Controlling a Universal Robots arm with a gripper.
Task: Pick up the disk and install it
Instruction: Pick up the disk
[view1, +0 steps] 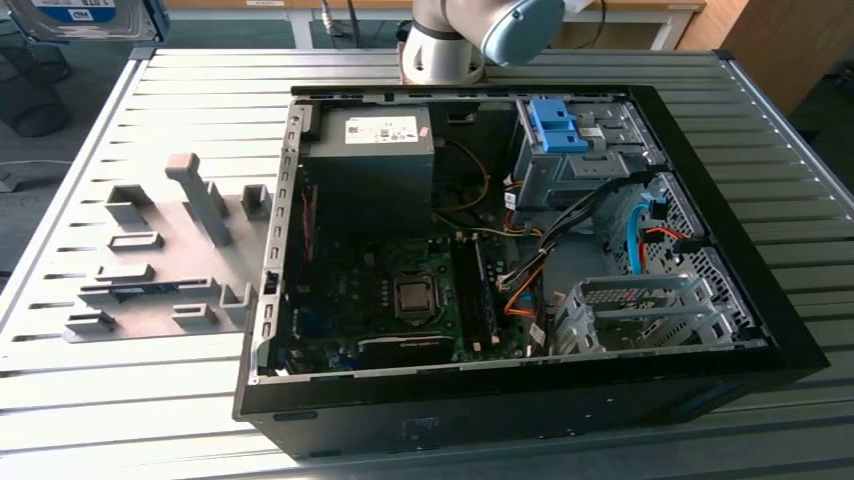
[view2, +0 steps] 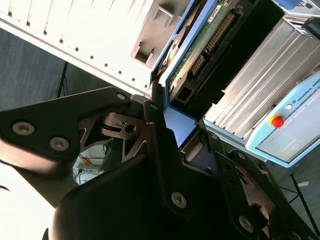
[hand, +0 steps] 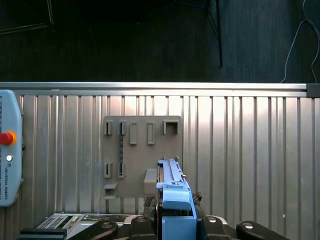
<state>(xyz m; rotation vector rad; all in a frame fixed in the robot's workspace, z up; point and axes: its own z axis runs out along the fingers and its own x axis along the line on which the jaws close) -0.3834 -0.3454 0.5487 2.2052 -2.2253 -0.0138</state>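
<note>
Exterior view: we look down obliquely on tabletop (view1: 240, 75). First wrist view looks down fr. above, sharing plate (view1: 167, 255). Second wrist view hugs tool (view2: 180, 112).
</note>
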